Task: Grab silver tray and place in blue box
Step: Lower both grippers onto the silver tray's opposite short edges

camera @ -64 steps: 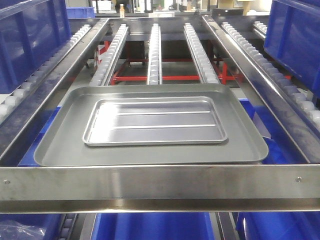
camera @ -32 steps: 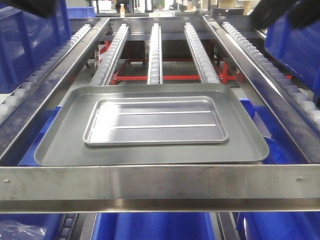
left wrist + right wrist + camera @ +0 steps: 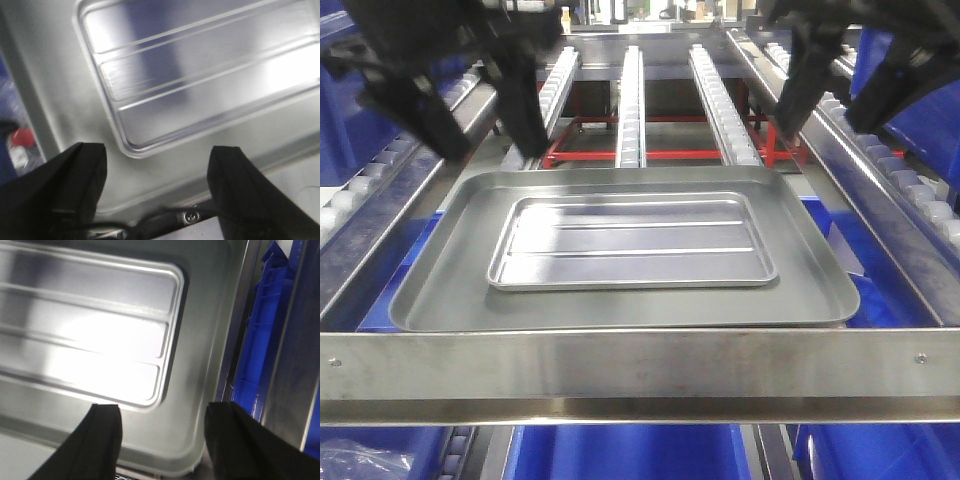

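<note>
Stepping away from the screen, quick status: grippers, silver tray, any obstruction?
Open and empty: left gripper, right gripper, both hovering. Task's silver tray untouched, nested in grey tray. Nothing on top of it.

We see the silver tray point(image 3: 630, 240) lying flat and right way up inside the larger dull grey tray point(image 3: 800, 290). It sits roughly centred there, its long side running across our front view. It is mirror-bright, with a shallow rolled rim, rounded corners and two long raised lines along its floor. Glare washes out parts of it in both wrist views. The blue box point(image 3: 935, 125), deep and dark blue, stands on the right roller lane point(image 3: 910, 190), well apart from the tray and partly hidden.
</note>
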Action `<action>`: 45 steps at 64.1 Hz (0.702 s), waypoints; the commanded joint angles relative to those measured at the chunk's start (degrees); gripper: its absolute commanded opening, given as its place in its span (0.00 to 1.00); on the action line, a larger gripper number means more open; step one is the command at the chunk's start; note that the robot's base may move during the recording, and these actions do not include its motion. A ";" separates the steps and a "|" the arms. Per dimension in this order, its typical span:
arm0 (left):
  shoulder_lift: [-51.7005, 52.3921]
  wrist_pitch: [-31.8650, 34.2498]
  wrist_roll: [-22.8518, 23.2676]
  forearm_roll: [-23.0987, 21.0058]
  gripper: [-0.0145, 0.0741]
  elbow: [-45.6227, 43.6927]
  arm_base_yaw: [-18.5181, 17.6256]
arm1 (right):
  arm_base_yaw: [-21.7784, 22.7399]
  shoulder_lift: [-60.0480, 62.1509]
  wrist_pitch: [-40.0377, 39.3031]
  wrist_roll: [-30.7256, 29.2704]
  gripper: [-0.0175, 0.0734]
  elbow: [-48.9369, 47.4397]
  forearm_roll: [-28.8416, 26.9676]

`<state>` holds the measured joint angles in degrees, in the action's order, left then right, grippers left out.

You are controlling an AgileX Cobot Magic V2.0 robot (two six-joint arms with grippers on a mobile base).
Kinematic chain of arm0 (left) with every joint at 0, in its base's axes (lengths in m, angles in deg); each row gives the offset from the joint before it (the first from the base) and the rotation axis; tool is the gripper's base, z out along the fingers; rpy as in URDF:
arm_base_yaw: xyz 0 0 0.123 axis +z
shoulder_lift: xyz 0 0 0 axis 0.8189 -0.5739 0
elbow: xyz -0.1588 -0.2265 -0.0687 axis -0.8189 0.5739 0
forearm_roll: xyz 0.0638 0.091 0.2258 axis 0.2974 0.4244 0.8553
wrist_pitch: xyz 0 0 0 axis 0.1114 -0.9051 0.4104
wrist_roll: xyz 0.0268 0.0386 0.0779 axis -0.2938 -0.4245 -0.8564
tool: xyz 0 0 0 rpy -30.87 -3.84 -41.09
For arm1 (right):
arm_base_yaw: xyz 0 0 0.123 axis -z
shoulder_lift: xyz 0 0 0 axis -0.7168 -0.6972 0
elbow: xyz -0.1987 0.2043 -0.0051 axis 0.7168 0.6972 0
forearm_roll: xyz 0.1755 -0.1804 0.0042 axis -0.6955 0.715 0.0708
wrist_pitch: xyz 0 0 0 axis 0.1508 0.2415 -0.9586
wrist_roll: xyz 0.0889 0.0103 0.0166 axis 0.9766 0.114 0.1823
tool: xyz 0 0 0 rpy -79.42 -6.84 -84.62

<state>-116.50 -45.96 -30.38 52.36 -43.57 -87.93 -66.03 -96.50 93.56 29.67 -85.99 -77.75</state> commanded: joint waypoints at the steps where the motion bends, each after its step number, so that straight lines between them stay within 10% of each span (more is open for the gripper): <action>1: -0.40 -0.13 5.33 2.47 0.55 -5.53 0.00 | 0.25 -1.02 -2.07 0.14 0.72 -4.50 -0.12; 45: -12.38 0.39 14.91 7.81 0.55 -12.10 0.00 | 0.85 -17.74 -1.49 0.14 0.72 -12.43 1.86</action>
<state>-131.02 -47.38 -16.19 59.47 -53.36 -87.93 -65.67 -116.11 94.47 29.90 -96.44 -76.63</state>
